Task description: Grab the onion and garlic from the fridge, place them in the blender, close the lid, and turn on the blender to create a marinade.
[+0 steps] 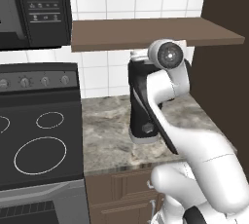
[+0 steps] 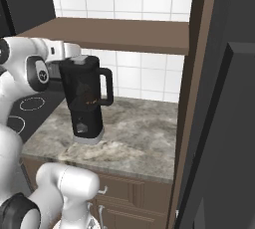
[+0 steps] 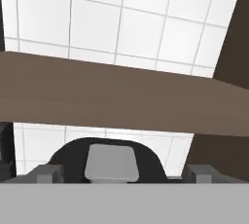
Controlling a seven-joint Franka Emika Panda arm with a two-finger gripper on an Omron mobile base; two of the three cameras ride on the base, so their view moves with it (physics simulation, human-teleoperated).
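Blender on counter, under shelf, right of stove.

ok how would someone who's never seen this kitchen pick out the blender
Find the brown wooden shelf on the white tiled wall. Beneath it, on the speckled stone counter, stands the tall black blender; its side loop handle and grey-centred lid mark it out.

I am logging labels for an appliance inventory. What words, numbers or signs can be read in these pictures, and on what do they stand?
None can be read.
microwave control panel: rows of pale marks, too small and blurred to read.
stove knob strip: no legible markings.
blender: a faint orange mark on the jug, not readable.
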